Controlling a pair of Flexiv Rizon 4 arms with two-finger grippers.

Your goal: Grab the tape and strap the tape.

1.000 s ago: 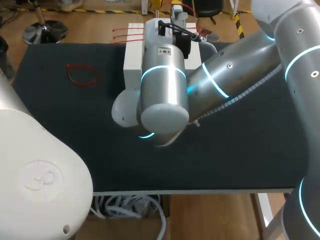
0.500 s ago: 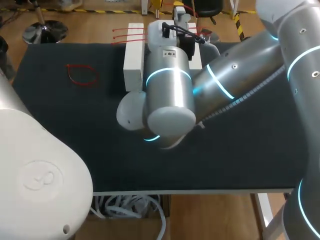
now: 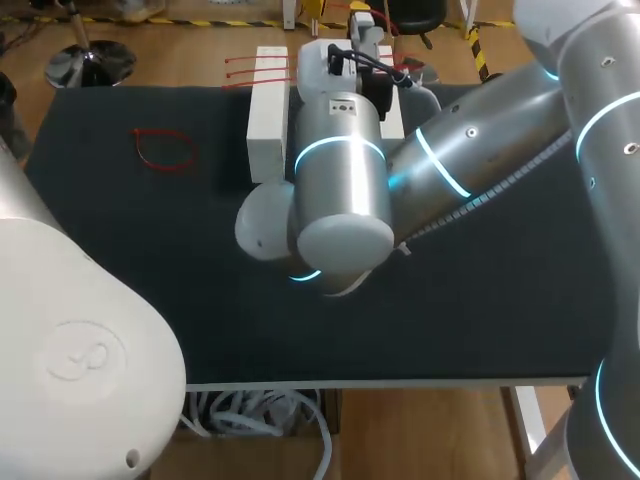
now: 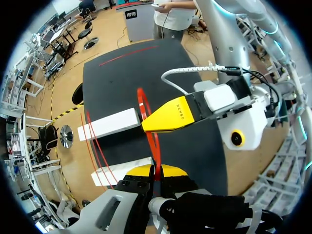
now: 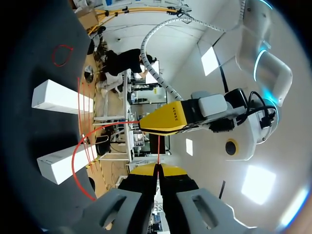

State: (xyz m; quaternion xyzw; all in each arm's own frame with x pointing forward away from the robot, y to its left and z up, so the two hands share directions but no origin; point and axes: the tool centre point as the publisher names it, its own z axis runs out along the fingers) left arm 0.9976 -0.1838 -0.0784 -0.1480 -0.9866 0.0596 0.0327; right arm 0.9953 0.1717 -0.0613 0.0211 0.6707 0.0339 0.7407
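Observation:
A thin red tape strap (image 4: pixel 152 141) is stretched in the air between my two grippers, bowing into a loop (image 5: pixel 78 156) over two white blocks (image 4: pixel 109 124). In the left wrist view my left gripper (image 4: pixel 155 170) is shut on one end, and my right gripper (image 4: pixel 145 127) pinches the strap just ahead of it. The right wrist view shows my right gripper (image 5: pixel 157 168) shut on the strap, with the left gripper (image 5: pixel 142 126) facing it. From the head camera the grippers are partly in sight at the top edge, beyond my right arm's wrist.
A second red loop (image 3: pixel 165 150) lies on the black mat at the far left. Several spare red straps (image 3: pixel 250 70) rest across the white blocks' far end, and one lies straight on the mat (image 4: pixel 129 53). My left arm's white housing (image 3: pixel 70 340) fills the near left corner.
My right arm's wrist has shifted slightly to the right and nearer. Both grippers keep hold of the strap.

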